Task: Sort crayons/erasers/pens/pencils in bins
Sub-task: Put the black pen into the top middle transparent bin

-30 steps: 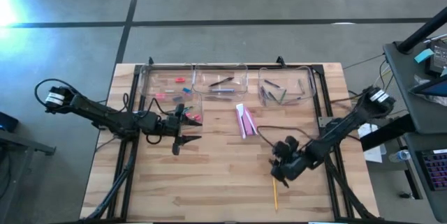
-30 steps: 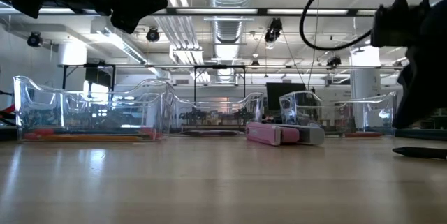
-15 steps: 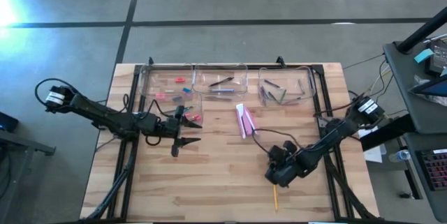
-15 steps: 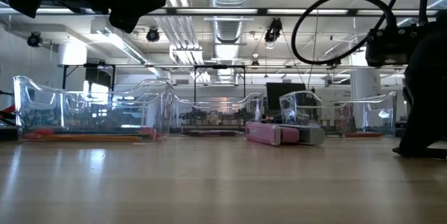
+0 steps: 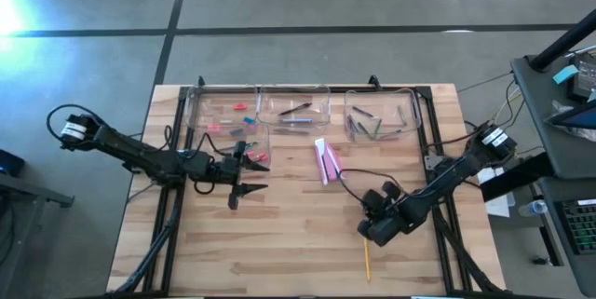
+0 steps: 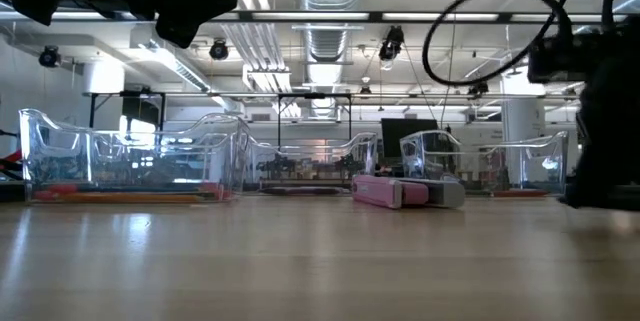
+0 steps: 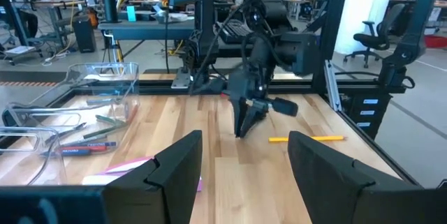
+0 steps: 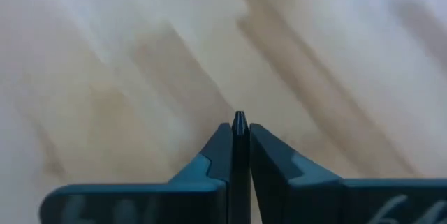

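A wooden table (image 5: 279, 243) fills the middle of the overhead view, with two dark robot arms reaching in from either side. Along its far edge stand the clear plastic bins (image 5: 293, 108), three in a row and a fourth tucked just nearer at the left end. The far left bin and the fourth one hold the erasers (image 5: 239, 107), small pink-red blocks, along with some short coloured sticks; the middle and right bins hold thin dark and coloured sticks. The left gripper (image 5: 244, 172) hovers just beside the near edge of the fourth bin, its two fingers spread wide apart with nothing between them. The right gripper (image 5: 380, 228) sits low over the near right part of the table, its fingers (image 8: 220, 147) pressed close on a thin dark pen (image 8: 239, 121), whose tip pokes out between them. Near the table's centre lies a single pink and white object. A yellow pencil (image 5: 367, 262) lies on the bare wood just nearer than the right gripper.
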